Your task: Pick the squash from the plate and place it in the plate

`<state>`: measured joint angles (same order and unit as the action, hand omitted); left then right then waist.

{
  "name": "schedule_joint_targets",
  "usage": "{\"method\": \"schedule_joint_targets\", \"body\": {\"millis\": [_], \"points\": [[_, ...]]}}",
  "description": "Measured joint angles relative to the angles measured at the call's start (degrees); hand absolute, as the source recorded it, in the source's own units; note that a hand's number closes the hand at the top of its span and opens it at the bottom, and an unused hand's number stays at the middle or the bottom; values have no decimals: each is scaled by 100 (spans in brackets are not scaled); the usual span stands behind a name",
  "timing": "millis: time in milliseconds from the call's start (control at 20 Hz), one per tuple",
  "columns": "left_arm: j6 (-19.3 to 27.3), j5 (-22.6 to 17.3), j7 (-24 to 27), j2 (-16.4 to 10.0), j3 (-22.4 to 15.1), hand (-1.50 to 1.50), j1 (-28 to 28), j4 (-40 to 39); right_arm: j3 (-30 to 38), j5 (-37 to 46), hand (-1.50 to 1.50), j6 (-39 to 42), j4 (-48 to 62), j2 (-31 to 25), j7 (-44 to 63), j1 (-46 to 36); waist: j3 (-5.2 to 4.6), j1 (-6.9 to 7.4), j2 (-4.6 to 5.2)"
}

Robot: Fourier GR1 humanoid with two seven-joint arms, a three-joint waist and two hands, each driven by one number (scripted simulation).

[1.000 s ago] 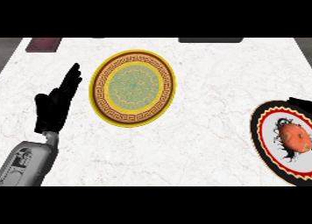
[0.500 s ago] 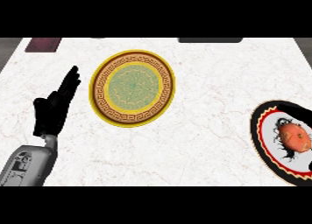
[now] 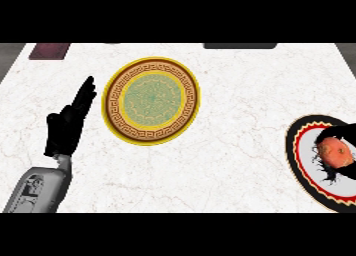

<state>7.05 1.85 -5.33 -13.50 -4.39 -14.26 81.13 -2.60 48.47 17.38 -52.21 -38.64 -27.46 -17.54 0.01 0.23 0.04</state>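
right hand (image 3: 352, 133) curling round the squash (image 3: 334, 152) on the red-rimmed plate (image 3: 299, 150), left hand (image 3: 63, 131) resting open beside the yellow plate (image 3: 151, 100)

Left of the right hand (image 3: 349, 133), a broad stretch of bare counter (image 3: 240, 125) is lying open as far as the gold-rimmed plate (image 3: 182, 80). The left hand (image 3: 65, 129) is standing fingers-up just beyond that plate, closing off its far side. The black-rimmed plate (image 3: 293, 155) is lying under the right hand, whose fingers are curling round the squash (image 3: 334, 152).
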Motion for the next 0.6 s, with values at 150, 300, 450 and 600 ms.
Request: {"method": "schedule_joint_targets", "body": {"millis": [150,300,450,600], "points": [[-108,-11,-1,-20,132,0,-11,-19,124,93,150,-228,192,-24,-278,-15,-5,-1,-4],[-235,-1,83,1,233,0,6,-71,232,178,150,-386,285,106,-336,-57,-5,-6,-3],[-318,13,99,21,302,0,-1,-101,399,171,150,-619,415,165,-526,-81,-5,-8,-4],[-336,47,137,9,349,0,3,-146,582,41,150,-715,76,364,-140,-24,-7,-44,-15]]}}
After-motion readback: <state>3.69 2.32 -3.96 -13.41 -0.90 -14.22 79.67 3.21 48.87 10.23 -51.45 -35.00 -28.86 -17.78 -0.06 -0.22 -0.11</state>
